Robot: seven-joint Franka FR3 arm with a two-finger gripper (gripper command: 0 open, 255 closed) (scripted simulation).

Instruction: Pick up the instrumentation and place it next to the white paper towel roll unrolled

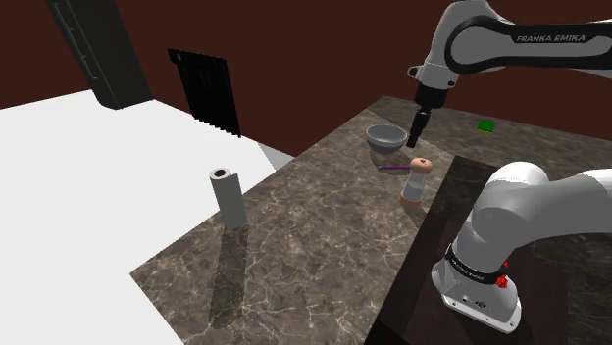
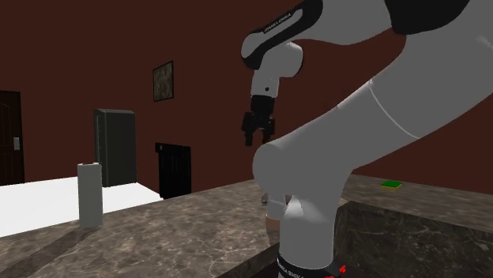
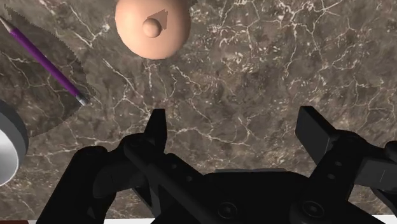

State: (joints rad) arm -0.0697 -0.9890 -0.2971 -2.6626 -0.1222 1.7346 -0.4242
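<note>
The all-black two-finger gripper (image 3: 236,127) hangs pointing down over the dark veined marble countertop (image 1: 324,255); its fingers stand wide apart with nothing between them but bare stone. The slim purple pen-like rod with a grey tip (image 3: 44,60) lies flat on the counter, off to one side of the fingers and untouched. In the shoulder view it rests between the round grey bowl (image 1: 385,137) and the upright peach-coloured, knob-topped mill-shaped object (image 1: 417,181); the wrist view shows a gap between rod and mill. The pale grey-white paper towel roll (image 1: 228,196) stands upright near the counter's edge, well apart from this cluster, toward the shoulder view's left. A small flat green block (image 1: 485,125) sits far back on the counter, behind the gripper.
</note>
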